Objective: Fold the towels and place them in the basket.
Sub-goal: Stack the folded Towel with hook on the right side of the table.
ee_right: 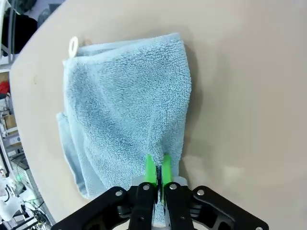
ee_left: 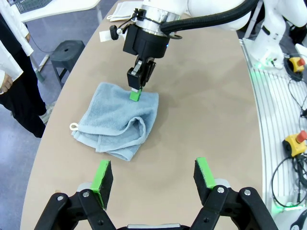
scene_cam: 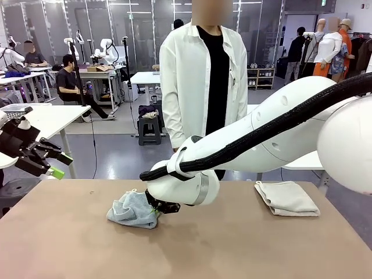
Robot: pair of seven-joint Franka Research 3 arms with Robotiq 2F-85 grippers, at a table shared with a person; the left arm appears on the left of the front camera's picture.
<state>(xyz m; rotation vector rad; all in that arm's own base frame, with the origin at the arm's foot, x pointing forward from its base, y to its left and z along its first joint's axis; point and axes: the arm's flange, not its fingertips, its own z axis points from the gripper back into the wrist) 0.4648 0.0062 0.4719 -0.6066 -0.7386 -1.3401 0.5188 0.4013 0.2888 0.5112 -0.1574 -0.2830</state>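
Towels come first: our pale blue towel (ee_left: 117,120) lies loosely doubled and rumpled on the table (scene_cam: 232,244), left of centre in the front view, its small hanging loop at the far corner. Our right end effector (ee_right: 157,167) has its green pads pinched shut on a pleat of that cloth near one edge, pressed down at table level. Our left end effector (ee_left: 154,179) hovers well away from the towel with its jaws spread wide and nothing between them (it touches nothing).

We judge the work to be at an early stage. An off-white towel (scene_cam: 286,197) rests folded flat toward the right side of the table, well apart from the blue one, and looks finished as far as folding goes. The blue towel is only partly folded and uneven, so we would say its fold is in hand. Placing the towels remains to be done.

We can read no brand, label or writing on either towel; the loop on the blue one is plain.
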